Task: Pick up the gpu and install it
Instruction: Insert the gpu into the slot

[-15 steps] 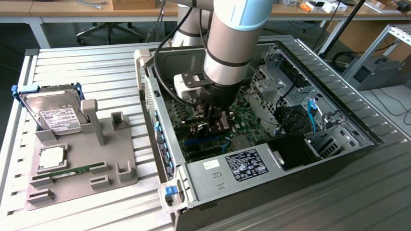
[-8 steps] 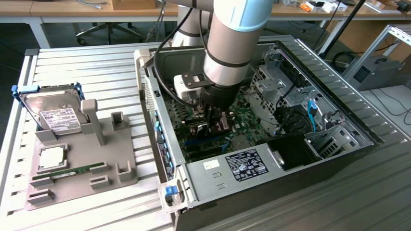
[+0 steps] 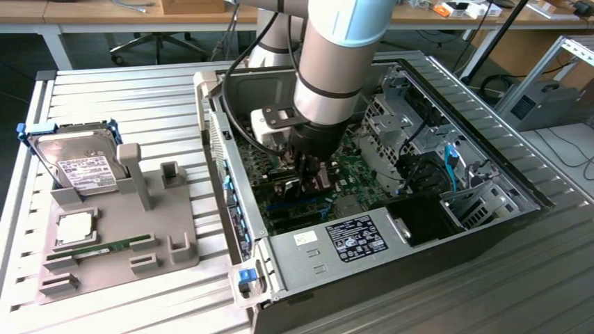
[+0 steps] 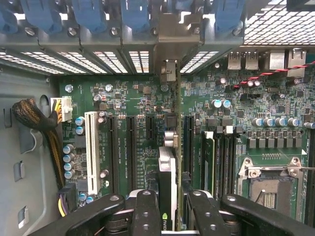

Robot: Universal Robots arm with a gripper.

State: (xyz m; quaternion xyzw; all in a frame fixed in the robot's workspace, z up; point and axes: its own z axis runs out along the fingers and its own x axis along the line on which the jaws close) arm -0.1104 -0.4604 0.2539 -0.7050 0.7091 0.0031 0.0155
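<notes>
The hand is closed tight on the gpu, holding it edge-on deep inside the open computer case, just over the motherboard slots. I'd call this card stiff, light and fragile. It's best pinched on its flat faces near the top edge, clear of the fan.

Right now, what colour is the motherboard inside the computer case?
The motherboard is green, clearest in the wrist view.

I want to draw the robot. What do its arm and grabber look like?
The arm is a silver-grey tube with a black ring, a blue cap and a black cable. A pale box sits by its wrist. The gripper is black with round screws.
</notes>
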